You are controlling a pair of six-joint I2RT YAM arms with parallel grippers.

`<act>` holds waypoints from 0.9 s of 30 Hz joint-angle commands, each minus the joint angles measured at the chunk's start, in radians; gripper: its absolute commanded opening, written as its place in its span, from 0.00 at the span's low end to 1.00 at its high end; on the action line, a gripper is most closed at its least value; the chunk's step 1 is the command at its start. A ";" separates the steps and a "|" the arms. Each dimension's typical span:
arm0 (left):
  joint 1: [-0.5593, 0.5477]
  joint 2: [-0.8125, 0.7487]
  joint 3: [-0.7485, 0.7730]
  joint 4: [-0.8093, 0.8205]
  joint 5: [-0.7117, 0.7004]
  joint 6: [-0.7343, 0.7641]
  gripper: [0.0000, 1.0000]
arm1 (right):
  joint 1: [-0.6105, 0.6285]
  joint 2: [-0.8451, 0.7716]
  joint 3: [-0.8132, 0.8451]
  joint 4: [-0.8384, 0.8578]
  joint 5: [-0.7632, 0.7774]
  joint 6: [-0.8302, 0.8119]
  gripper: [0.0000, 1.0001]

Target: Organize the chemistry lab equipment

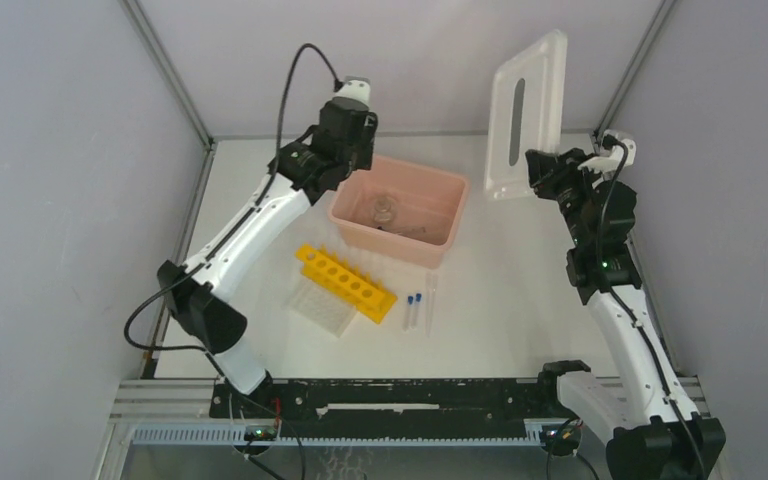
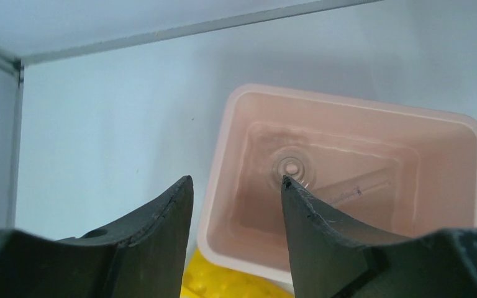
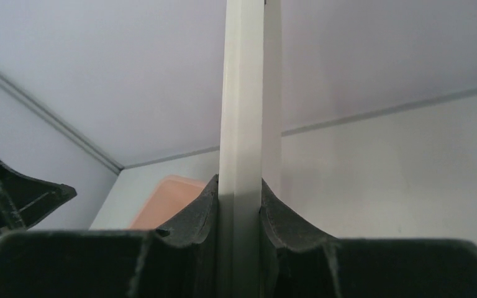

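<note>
Setting: A white desk sat inside an enclosure with plain grey walls. Both arms were mounted at its near edge.
Pink box: The pink box stood uncovered toward the back of the desk, near the middle.
Box contents: The round clear glassware sat on the box floor, toward its left half. A slender clear piece lay just beside it, too faint to identify.
Left hand: The left hand hovered over the box's far left corner. Its fingers were about half apart, with nothing between them and nothing touching them.
Right hand: The right hand was at the far right of the desk, pinched tight on the lower edge of the lid.
Lid: It was white with a long grey slot and was held upright in the air. It was to the right of the box and clear of it.
Rack: The yellow tube rack lay diagonally on the desk just in front of the box, its row of holes facing up.
Plate: The well plate lay at the rack's near left side. From above their edges met, and I could not tell whether the rack rested on the plate.
Vials: Two blue-capped vials lay side by side just to the right of the rack, caps toward the box.
Tube: The thin clear tube lay beside the vials on their right, roughly parallel to them.
</note>
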State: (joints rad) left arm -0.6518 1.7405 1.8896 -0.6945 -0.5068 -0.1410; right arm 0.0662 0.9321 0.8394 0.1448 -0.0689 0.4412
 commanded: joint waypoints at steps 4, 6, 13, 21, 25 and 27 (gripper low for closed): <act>0.070 -0.219 -0.256 0.178 0.131 -0.168 0.59 | 0.036 -0.041 0.160 -0.070 -0.172 0.041 0.00; 0.083 -0.273 -0.330 0.250 0.208 -0.175 0.60 | 0.042 -0.040 0.173 -0.078 -0.228 0.072 0.00; 0.132 -0.450 -0.584 0.547 0.493 -0.202 0.62 | 0.045 -0.010 0.177 -0.027 -0.400 0.223 0.00; 0.255 -0.537 -0.746 0.783 0.752 -0.318 0.66 | 0.012 0.077 0.176 0.061 -0.604 0.395 0.00; 0.299 -0.504 -0.758 0.849 0.874 -0.377 0.67 | -0.005 0.128 0.137 0.192 -0.693 0.520 0.00; 0.311 -0.479 -0.758 0.866 0.916 -0.390 0.68 | -0.008 0.149 0.116 0.257 -0.726 0.571 0.00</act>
State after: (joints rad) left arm -0.3637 1.2324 1.1488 0.0414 0.2470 -0.4603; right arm 0.0673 1.0645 0.9676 0.1879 -0.6849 0.8623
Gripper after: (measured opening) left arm 0.671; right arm 0.279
